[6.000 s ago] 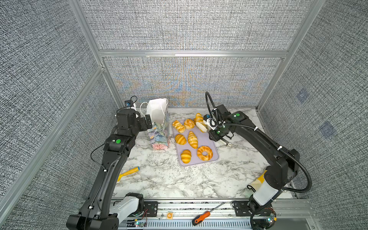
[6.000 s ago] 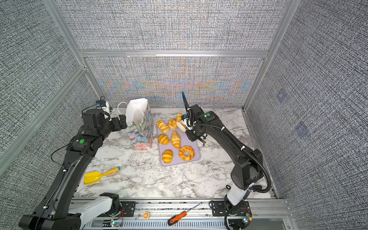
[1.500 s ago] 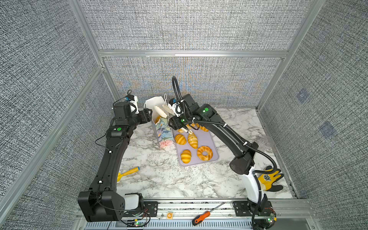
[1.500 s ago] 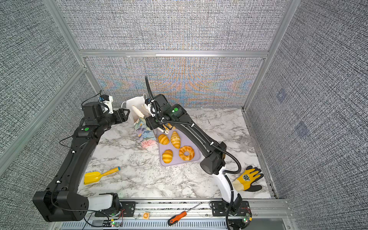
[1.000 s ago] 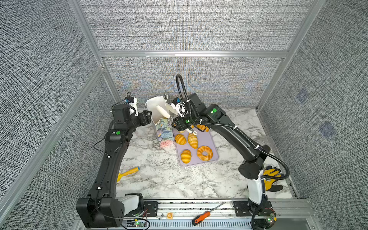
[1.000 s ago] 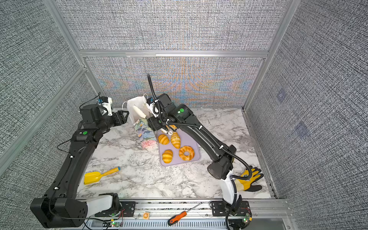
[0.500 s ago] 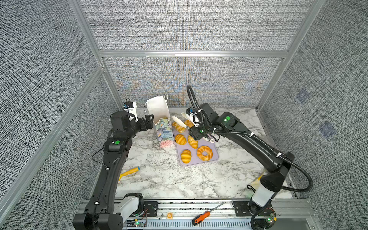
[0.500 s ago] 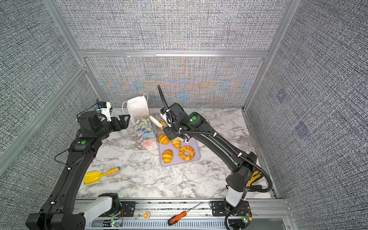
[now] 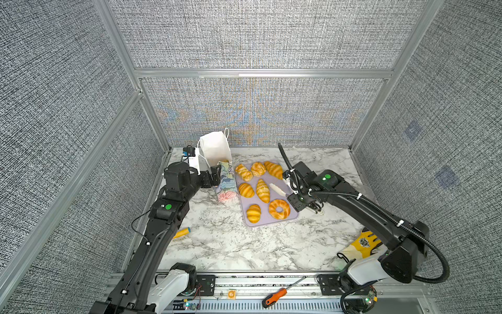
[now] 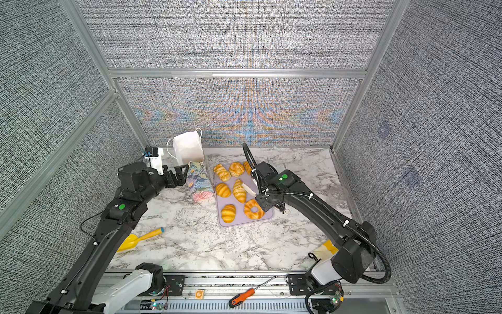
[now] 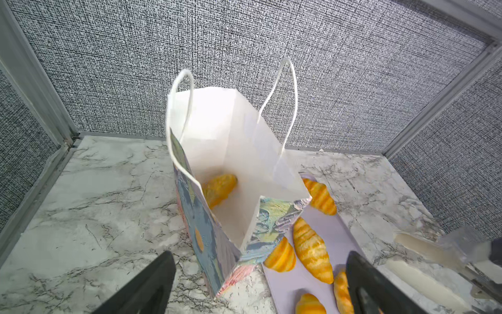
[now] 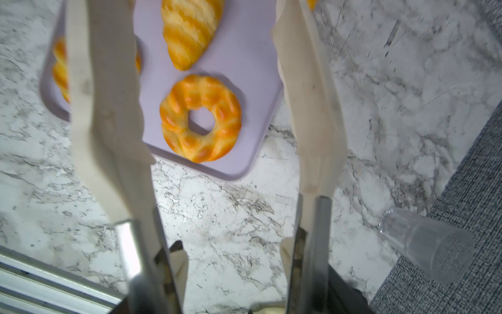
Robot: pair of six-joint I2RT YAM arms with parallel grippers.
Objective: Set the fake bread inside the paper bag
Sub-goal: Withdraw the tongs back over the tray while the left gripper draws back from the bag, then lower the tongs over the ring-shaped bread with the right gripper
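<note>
Seven pieces of the fake bread (image 9: pixel 263 190), glossy golden-orange toy pastries with brown stripes, lie on a flat lilac tray (image 12: pixel 244 49) on the white marbled worktop (image 9: pixel 231 244); the eighth piece (image 11: pixel 220 187), a croissant, lies at the bottom of the tall floral-printed paper bag (image 11: pixel 231 136) with white lining and white cord handles. Only the left wrist view shows that piece; in both top views the bag's open mouth shows nothing but white lining. The bag stands just left of the tray.

The left tool (image 9: pixel 214 175), its black fingers spread wide and holding nothing, sits just beside the bag's printed side, away from the tray; in the left wrist view its fingers stand clear of the paper. The right tool (image 9: pixel 279 186), its long cream fingers spread apart and empty, hangs over the tray's right edge. In the right wrist view the ring-shaped pastry (image 12: pixel 201 119) lies on the tray below, between the two fingers, with a long croissant (image 12: pixel 190 30) beyond it; that view alone shows a clear plastic cup (image 12: pixel 426 250) on its side by the grey woven wall. A yellow toy scoop (image 10: pixel 141 238) lies well apart, near the left arm.
</note>
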